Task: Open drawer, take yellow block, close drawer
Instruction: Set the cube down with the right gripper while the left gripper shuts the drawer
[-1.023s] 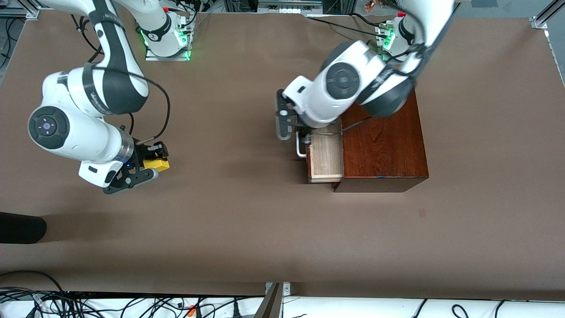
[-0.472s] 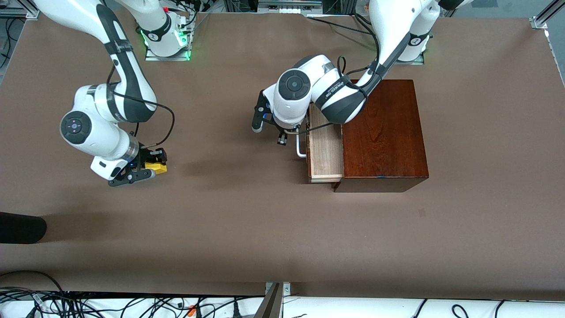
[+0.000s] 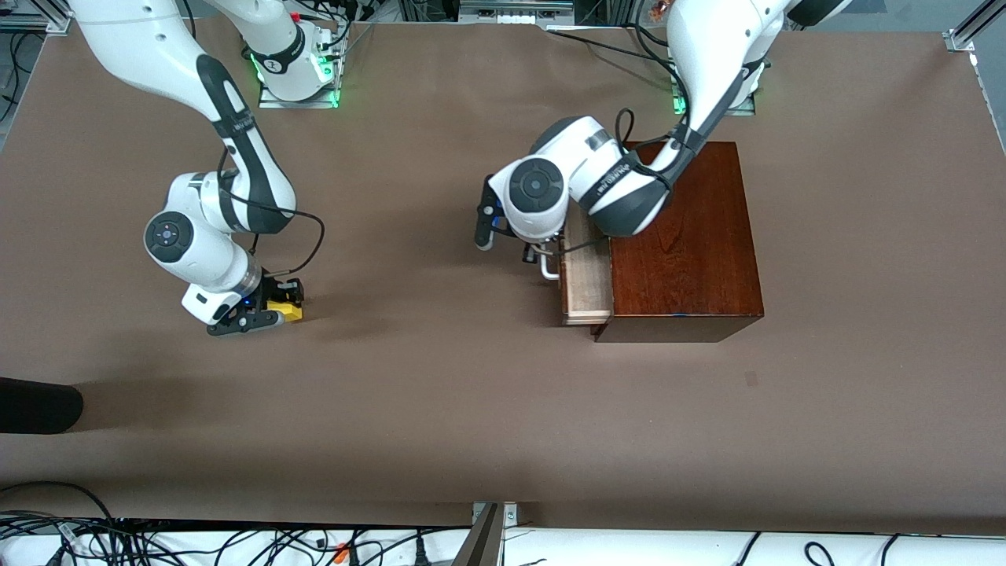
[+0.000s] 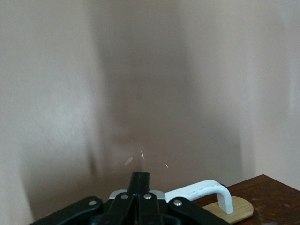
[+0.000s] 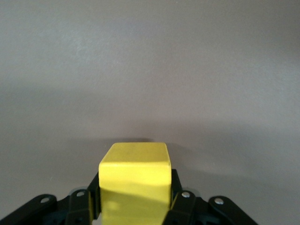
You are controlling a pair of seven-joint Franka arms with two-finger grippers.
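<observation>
The dark reddish-brown wooden box (image 3: 684, 251) stands toward the left arm's end of the table. Its drawer (image 3: 587, 279) is partly open and shows a pale wood inside. My left gripper (image 3: 531, 251) is shut and empty, right against the white handle (image 3: 548, 269). In the left wrist view the shut fingers (image 4: 139, 180) sit beside the handle (image 4: 202, 192) and the pale drawer front (image 4: 267, 197). My right gripper (image 3: 277, 308) is shut on the yellow block (image 3: 291, 313), low over the table toward the right arm's end. The block (image 5: 134, 180) fills the right wrist view between the fingers.
A dark rounded object (image 3: 35, 405) lies at the table's edge at the right arm's end, nearer the front camera. Cables (image 3: 236, 542) and a metal post (image 3: 487, 534) line the near edge. The brown tabletop (image 3: 440, 377) stretches between the arms.
The drawer has slid partway into the box with my left gripper at its handle. My right gripper has come down toward the table with the yellow block.
</observation>
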